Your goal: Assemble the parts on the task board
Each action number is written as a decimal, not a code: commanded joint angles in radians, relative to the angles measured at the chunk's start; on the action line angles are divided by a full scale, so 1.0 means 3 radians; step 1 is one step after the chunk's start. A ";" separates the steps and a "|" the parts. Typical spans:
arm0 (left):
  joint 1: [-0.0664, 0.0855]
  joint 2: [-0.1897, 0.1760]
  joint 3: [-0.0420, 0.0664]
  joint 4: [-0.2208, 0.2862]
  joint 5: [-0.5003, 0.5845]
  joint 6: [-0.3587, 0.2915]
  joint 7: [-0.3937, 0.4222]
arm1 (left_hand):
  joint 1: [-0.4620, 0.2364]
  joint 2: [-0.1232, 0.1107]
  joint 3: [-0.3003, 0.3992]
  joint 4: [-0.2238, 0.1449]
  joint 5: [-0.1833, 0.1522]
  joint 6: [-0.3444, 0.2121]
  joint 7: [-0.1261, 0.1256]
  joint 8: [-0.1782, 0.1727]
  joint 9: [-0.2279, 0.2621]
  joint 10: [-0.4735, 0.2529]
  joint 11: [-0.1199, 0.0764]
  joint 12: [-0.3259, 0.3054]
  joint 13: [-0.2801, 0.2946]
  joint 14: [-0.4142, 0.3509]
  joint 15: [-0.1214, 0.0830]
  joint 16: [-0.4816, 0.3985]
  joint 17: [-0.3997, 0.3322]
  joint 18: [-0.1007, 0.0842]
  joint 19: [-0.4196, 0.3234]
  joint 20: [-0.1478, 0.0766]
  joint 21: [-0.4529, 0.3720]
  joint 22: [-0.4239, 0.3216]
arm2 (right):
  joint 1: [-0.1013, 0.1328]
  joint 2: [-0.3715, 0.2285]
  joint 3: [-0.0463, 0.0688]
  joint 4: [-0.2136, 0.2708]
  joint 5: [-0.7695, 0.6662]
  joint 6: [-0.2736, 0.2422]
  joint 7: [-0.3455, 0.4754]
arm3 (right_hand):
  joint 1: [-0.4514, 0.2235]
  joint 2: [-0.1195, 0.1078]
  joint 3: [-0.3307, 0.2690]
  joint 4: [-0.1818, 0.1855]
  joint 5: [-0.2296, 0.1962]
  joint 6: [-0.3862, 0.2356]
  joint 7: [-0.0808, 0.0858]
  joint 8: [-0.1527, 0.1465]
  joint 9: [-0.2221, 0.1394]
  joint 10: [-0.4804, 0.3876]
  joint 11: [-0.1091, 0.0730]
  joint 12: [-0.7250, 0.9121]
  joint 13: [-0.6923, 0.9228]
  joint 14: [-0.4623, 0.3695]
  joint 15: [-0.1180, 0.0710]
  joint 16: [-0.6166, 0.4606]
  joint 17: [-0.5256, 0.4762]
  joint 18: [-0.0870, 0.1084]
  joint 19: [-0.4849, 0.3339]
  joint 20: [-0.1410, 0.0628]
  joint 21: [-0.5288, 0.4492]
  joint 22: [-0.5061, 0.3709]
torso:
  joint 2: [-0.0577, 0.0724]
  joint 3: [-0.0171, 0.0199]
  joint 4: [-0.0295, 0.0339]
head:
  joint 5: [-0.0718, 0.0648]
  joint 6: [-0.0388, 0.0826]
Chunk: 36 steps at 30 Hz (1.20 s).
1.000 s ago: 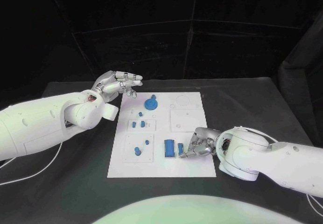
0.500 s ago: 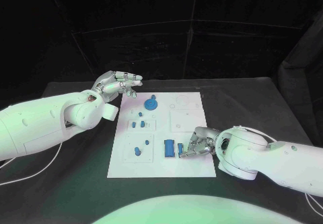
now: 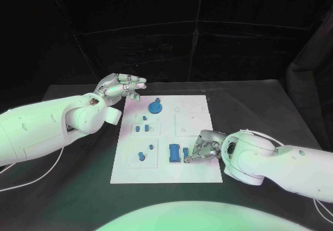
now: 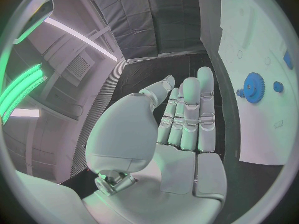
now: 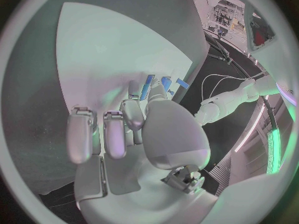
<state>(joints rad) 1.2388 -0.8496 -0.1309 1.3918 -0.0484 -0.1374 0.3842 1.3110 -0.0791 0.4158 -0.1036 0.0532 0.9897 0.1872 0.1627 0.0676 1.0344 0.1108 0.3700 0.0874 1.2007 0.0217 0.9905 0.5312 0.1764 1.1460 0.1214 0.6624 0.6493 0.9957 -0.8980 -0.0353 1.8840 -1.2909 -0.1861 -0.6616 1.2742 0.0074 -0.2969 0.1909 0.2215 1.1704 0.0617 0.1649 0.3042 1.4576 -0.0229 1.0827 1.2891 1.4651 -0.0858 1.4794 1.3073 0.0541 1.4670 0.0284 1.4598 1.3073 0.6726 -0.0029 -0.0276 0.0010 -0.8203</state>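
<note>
The white task board [image 3: 166,139] lies mid-table, its blue parts scattered across it: a gear [image 3: 156,107] at the far end, a flat block [image 3: 174,153] nearer me. My right hand [image 3: 203,148] is at the near end of a slim blue bar [image 3: 185,154] beside that block, much as it was 1 second ago. My left hand [image 3: 123,86] hovers unchanged, fingers straight, together, empty.
</note>
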 commanded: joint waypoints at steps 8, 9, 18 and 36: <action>0.0005 0.0005 0.0002 0.0001 0.0008 0.0038 0.0024 | -0.0014 0.0027 -0.0028 0.0010 0.0000 -0.0029 0.0001 0.0019 0.0000 -0.0035 0.0002 0.0020 -0.0005 -0.0026 0.0012 -0.0020 -0.0009 0.0020 -0.0022 0.0009 -0.0024 -0.0009 | 0.0067 -0.0204 0.0003 0.0037 0.0496 -0.0245 0.0838 | -0.0091 -0.0199 0.0093 0.0182 -0.0242 -0.0313 0.0101 -0.0159 -0.0025 -0.0509 0.0114 -0.1372 -0.0801 0.0158 0.0090 -0.0299 0.0062 0.0078 -0.0196 0.0058 -0.0327 -0.0336 | -0.0014 -0.0005 0.0005 | -0.0020 0.0060; 0.0004 0.0007 0.0002 -0.0002 0.0008 0.0035 0.0028 | -0.0025 0.0025 -0.0035 0.0015 0.0000 -0.0032 0.0000 0.0021 0.0000 -0.0038 0.0003 0.0023 -0.0005 -0.0028 0.0013 -0.0020 -0.0011 0.0020 -0.0023 0.0011 -0.0028 -0.0011 | 0.0104 -0.0223 0.0003 -0.0008 0.0649 -0.0333 0.1031 | -0.0056 -0.0200 0.0128 0.0193 -0.0232 -0.0368 0.0128 -0.0184 -0.0040 -0.0670 0.0138 -0.1781 -0.1066 0.0099 0.0106 -0.0470 -0.0134 0.0127 -0.0316 0.0079 -0.0499 -0.0592 | -0.0016 -0.0006 0.0002 | -0.0024 0.0079; 0.0002 0.0087 -0.0043 -0.0112 0.0244 0.0019 0.0119 | -0.0108 0.0005 -0.0115 0.0072 -0.0009 -0.0109 -0.0021 0.0025 -0.0005 -0.0089 0.0031 -0.0068 -0.0074 -0.0547 0.0088 -0.0812 -0.0409 0.0015 -0.0523 0.0089 -0.0556 -0.0334 | 0.0386 -0.0126 0.0006 -0.0661 0.2310 -0.0646 0.2561 | 0.0420 0.0047 0.0237 -0.0069 -0.0175 -0.0652 0.0403 -0.0324 -0.0212 -0.1394 0.0461 -0.2969 -0.2270 -0.0983 0.0402 -0.3229 -0.2462 0.0419 -0.1457 0.0355 -0.2770 -0.2921 | -0.0112 -0.0037 0.0004 | -0.0073 0.0224; -0.0037 0.0384 -0.0068 -0.0551 0.0482 -0.0143 0.0223 | -0.1412 0.0264 -0.0652 0.0345 -0.0177 -0.1107 -0.0245 -0.0542 -0.0225 -0.1160 0.0089 -0.1233 -0.0291 -0.1896 0.0342 -0.2919 -0.1477 -0.0176 -0.2438 0.0272 -0.2208 -0.1679 | 0.0476 0.0545 0.0071 -0.1996 0.3271 -0.0499 0.3371 | -0.1068 -0.0025 0.0489 -0.0636 -0.0425 -0.1791 0.0223 -0.0550 -0.1014 -0.2557 0.0490 -0.3609 -0.4001 -0.2528 0.0624 -0.4931 -0.4110 0.0219 -0.2718 0.0506 -0.4866 -0.4358 | -0.0217 -0.0048 -0.0022 | -0.0097 0.0515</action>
<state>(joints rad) 1.2272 -0.7326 -0.1513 1.2240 0.0986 -0.1835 0.4520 1.2414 -0.0653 0.3035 -0.0445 0.0496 0.9177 0.1568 0.0695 0.0605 0.9538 0.1922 0.0715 0.0585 0.8807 0.1731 0.1543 0.1201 0.1768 0.5715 0.2841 0.0744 0.1986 1.1396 -0.7307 -0.0126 1.2794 -0.3023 -0.3358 0.3560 1.3235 0.0818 -0.2087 0.0226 0.1340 0.8797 0.1801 0.0599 0.0730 0.9617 0.1766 0.0566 0.1178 0.9885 0.1470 0.0580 0.0986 0.1712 0.9098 0.2586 0.0892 0.0646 0.6061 -0.0174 -0.0343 -0.0282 -0.6620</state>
